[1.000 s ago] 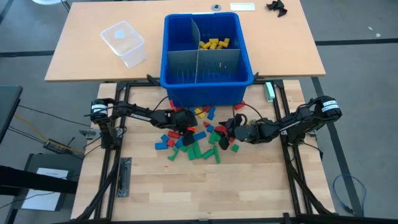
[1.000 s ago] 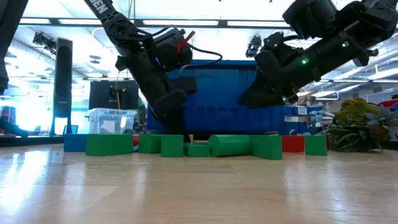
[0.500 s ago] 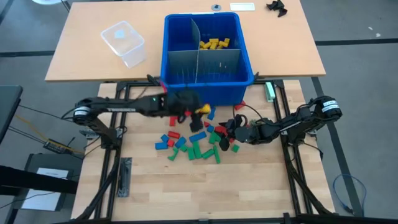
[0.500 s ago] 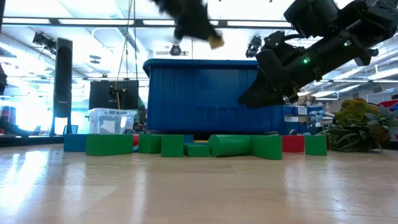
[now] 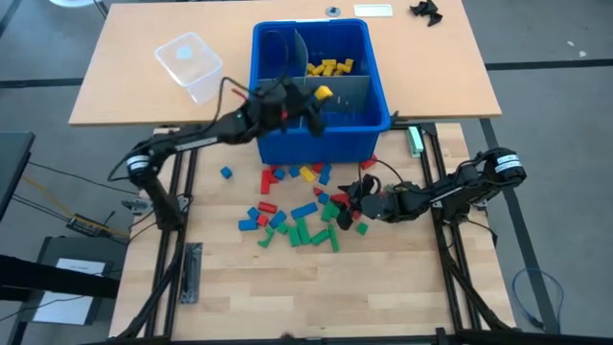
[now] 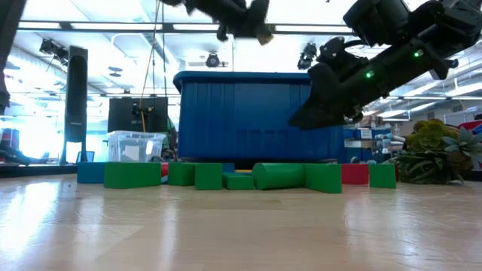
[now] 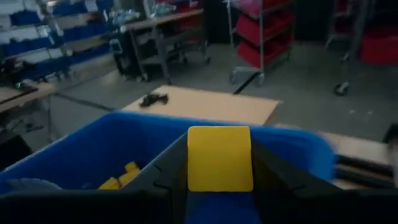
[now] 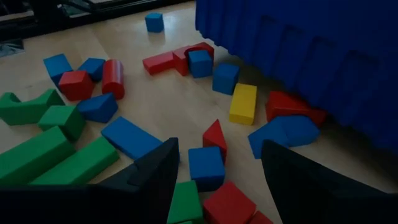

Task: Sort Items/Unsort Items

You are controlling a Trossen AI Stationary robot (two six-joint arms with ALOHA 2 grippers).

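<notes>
Left fingers pinching yellow block above blue bin; right fingers spread over scattered blocks

A workshop or lab — red bin racks at one o'clock, blue storage shelves at ten o'clock.
</notes>
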